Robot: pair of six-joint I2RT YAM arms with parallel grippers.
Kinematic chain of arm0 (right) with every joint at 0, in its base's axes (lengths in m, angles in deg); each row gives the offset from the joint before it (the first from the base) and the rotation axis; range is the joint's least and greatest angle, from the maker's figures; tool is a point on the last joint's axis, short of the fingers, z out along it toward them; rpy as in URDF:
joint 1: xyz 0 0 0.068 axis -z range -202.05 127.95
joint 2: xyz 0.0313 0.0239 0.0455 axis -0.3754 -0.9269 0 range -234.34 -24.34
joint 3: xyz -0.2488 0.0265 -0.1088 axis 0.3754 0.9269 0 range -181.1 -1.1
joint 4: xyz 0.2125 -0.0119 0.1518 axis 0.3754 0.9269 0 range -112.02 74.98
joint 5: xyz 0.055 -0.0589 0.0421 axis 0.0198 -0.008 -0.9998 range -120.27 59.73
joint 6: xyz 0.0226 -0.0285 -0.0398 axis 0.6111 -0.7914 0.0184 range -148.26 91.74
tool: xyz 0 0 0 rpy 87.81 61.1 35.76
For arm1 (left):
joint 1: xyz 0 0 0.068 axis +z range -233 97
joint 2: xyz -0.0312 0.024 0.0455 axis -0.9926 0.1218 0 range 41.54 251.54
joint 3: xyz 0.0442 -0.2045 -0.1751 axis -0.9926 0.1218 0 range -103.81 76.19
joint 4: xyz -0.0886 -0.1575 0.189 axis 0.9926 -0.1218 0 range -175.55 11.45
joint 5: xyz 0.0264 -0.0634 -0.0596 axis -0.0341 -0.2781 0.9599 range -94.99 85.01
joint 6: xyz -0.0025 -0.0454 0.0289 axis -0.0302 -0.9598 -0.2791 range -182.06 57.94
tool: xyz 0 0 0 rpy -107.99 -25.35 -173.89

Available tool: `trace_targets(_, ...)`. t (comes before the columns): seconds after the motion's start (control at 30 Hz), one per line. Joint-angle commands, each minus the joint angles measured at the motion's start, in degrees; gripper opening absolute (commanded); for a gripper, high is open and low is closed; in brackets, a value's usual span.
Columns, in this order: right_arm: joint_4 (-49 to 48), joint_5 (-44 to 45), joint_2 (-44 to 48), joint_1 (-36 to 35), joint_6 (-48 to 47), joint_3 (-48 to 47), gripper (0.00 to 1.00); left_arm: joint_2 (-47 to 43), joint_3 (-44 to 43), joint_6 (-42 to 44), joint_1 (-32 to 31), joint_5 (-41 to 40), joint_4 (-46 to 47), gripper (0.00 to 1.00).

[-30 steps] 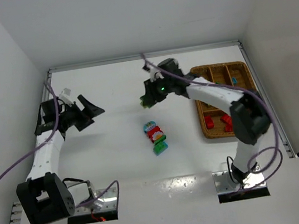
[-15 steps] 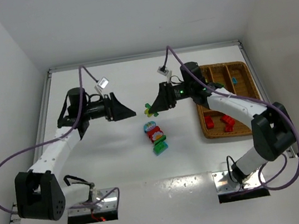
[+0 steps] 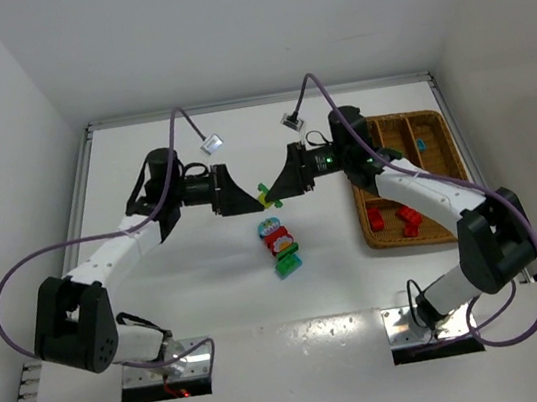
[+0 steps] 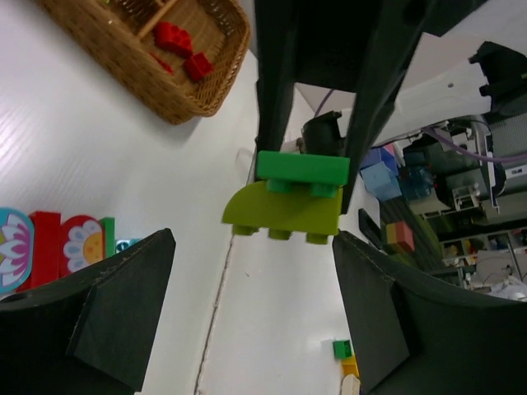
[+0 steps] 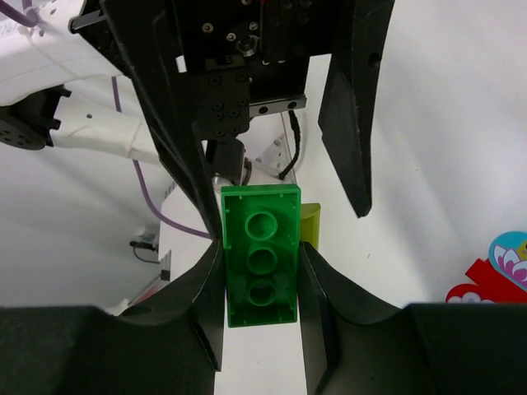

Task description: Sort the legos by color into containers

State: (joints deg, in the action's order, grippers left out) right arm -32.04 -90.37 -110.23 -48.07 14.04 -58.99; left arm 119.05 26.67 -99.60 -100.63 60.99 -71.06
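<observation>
**Top external:** the right gripper (image 3: 280, 189) and left gripper (image 3: 248, 202) met nose to nose above the tabletop (image 3: 193, 303), well apart from the wicker tray (image 3: 430, 119). Contact could not be judged from here.

**Left wrist:** its jaws stood wide and empty either side of a lime brick (image 4: 284, 216) studded onto a green brick (image 4: 300, 167), touching neither.

**Right wrist:** that gripper was clamped on the green brick.

**Risk:** a skewed closure on the lime piece could twist the pair free and drop it onto the stacked bricks (image 3: 279, 246) below.
</observation>
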Motion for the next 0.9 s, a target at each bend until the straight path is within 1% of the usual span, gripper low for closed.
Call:
trace_targets(0.0, -3.95, -2.22, 1.60, -0.26, 0.59, -1.00, 0.16, -0.79, -2.60, -0.78, -1.44, 2.05, 5.61, 0.83)
trace_targets(0.07, -3.95, -1.61, 1.60, -0.26, 1.11, -1.00, 0.16, -0.79, -3.74, 0.79, -1.44, 0.83, 3.78, 0.83)
trace_targets(0.1, -3.08, -0.99, 1.60, -0.26, 1.81, -1.69, 0.16, -0.79, -6.18, 6.02, -1.44, -2.05, -3.81, 0.83)
trace_targets(0.13, -2.03, -0.38, 1.60, -0.26, 1.82, -1.70, 0.16, -0.79, -7.51, 9.03, -1.44, -4.17, -8.15, 0.84)
trace_targets(0.17, 1.72, 1.54, 0.99, 0.35, 2.69, -2.92, 0.16, -1.31, -8.57, 11.67, -1.44, -6.89, -11.93, 0.84)
trace_targets(0.2, 3.06, 1.56, 0.98, 0.88, 2.70, -3.54, 0.16, -2.27, -10.58, 16.31, -1.44, -10.31, -19.02, 0.86)
trace_targets(0.23, 4.64, 2.17, 0.03, 0.88, 3.39, -4.77, 0.16, -2.89, -10.60, 17.84, -1.44, -16.43, -21.09, 0.86)
trace_targets(0.3, 8.16, 2.70, -1.65, 1.41, 5.24, -5.31, 0.16, -5.43, -11.13, 20.47, -1.97, -22.35, -23.73, 0.86)
trace_targets(0.33, 9.22, 3.31, -2.17, 1.41, 6.03, -5.91, 0.16, -6.32, -11.13, 20.49, -2.58, -27.60, -24.35, 0.86)
trace_targets(0.4, 9.32, 3.32, -2.96, 2.03, 9.70, -5.92, 0.16, -7.81, -11.13, 22.15, -4.07, -32.20, -24.89, 0.86)
trace_targets(0.43, 8.10, 2.62, -2.97, 2.03, 11.12, -4.09, 0.16, -8.34, -11.65, 23.38, -6.26, -34.40, -25.41, 0.86)
trace_targets(0.47, 6.70, 1.92, -2.97, 2.55, 12.61, -3.20, 0.16, -8.35, -11.65, 24.43, -7.58, -38.34, -26.20, 0.87)
trace_targets(0.5, 5.55, 1.91, -2.97, 2.55, 15.15, -2.59, 0.16, -8.35, -12.53, 25.14, -8.99, -40.20, -26.90, 0.88)
trace_targets(0.53, 3.89, 1.22, -2.97, 2.55, 16.05, -1.80, 0.16, -8.35, -12.53, 26.45, -11.61, -41.62, -27.78, 0.88)
trace_targets(0.57, 3.87, 0.51, -2.97, 2.55, 16.84, -1.79, 0.16, -8.35, -13.14, 26.46, -12.86, -43.89, -27.79, 0.90)
trace_targets(0.63, 1.85, -0.19, -2.97, 2.55, 19.04, -1.26, 0.16, -7.82, -13.15, 27.87, -16.01, -46.10, -27.79, 0.91)
trace_targets(0.73, 1.32, -0.20, -3.58, 2.55, 21.15, -1.26, 0.16, -7.82, -13.15, 28.49, -18.75, -48.22, -27.79, 0.91)
trace_targets(0.87, -0.61, -0.72, -3.59, 2.55, 23.26, -1.26, 0.16, -7.29, -13.15, 29.01, -19.99, -49.53, -27.79, 0.91)
